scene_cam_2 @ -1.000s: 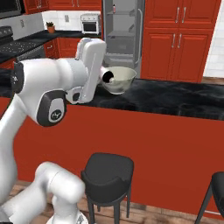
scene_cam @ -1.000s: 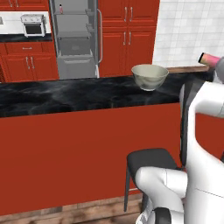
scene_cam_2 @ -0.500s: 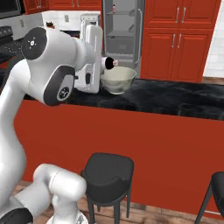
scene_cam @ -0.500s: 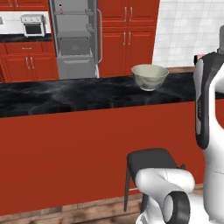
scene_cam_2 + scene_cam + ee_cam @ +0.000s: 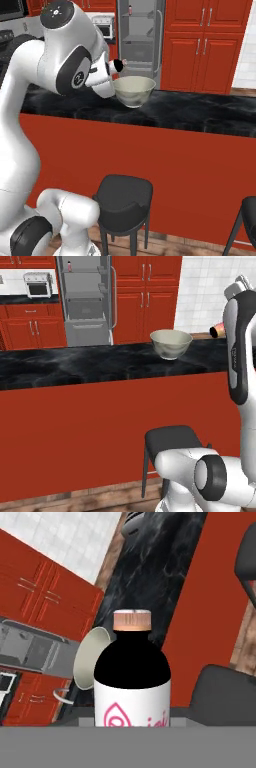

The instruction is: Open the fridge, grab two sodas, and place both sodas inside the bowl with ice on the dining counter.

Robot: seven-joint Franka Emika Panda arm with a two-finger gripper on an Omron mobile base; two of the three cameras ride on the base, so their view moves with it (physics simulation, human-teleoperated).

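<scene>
My gripper [image 5: 111,71] is shut on a soda [image 5: 132,677], a small bottle with a black shoulder, a white and pink label and a tan cap. The soda's end [image 5: 217,331] sticks out sideways from behind my forearm, right of the bowl [image 5: 171,344] and a little higher than its rim. The pale bowl [image 5: 133,90] stands on the black marble dining counter [image 5: 90,365]. Beyond it the grey fridge [image 5: 85,301] is open, with another soda [image 5: 69,266] on its top shelf.
A black stool [image 5: 122,192] stands below the counter in front of me, and another stool [image 5: 247,212] is at the right edge. Red cabinets [image 5: 145,296] flank the fridge. A white toaster oven [image 5: 37,284] sits on the back counter at the left.
My arm has straightened upward. The held soda has risen a little and moved closer to the bowl. The bowl and the fridge have stayed put.
</scene>
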